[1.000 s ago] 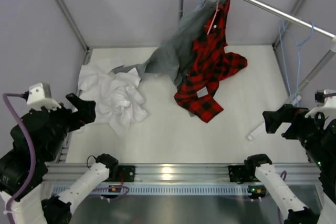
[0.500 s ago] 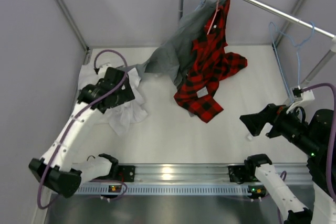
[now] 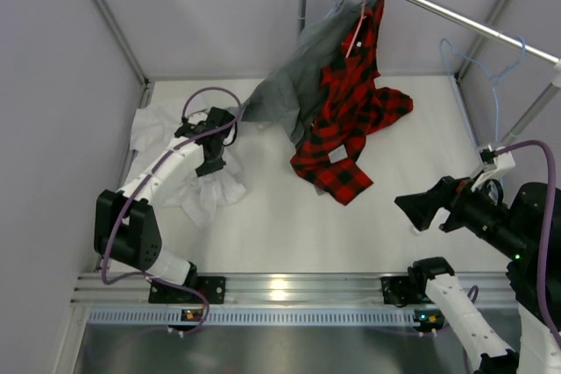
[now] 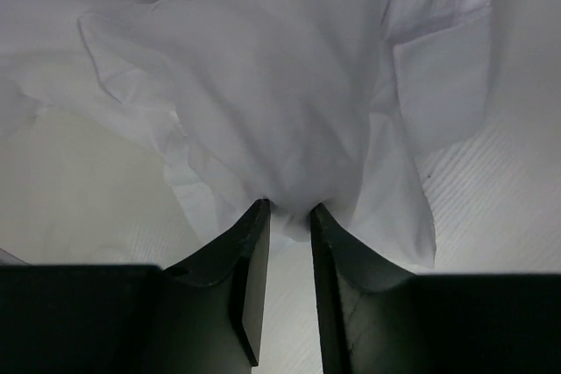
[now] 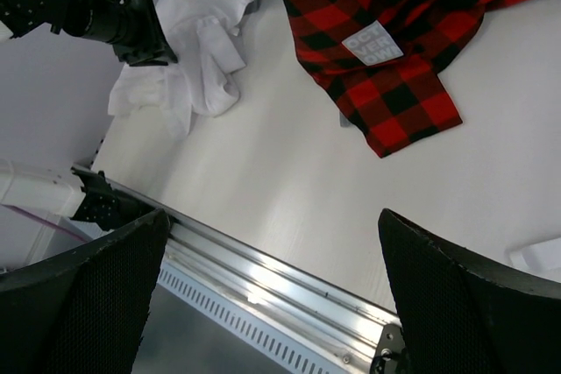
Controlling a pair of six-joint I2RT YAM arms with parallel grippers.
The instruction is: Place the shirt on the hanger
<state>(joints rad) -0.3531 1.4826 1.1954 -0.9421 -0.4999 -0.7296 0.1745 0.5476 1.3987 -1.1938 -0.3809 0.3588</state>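
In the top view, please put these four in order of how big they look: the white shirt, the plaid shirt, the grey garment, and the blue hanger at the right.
1. plaid shirt and grey garment: they look about alike, and the grey one is partly hidden.
2. white shirt, crumpled.
3. blue hanger, only a thin frame.

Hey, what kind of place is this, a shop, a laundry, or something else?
Probably a robotics lab test cell: plain grey panels wall in a white table, robot arms are bolted to an aluminium rail at its near edge, and a clothes rail crosses one corner.
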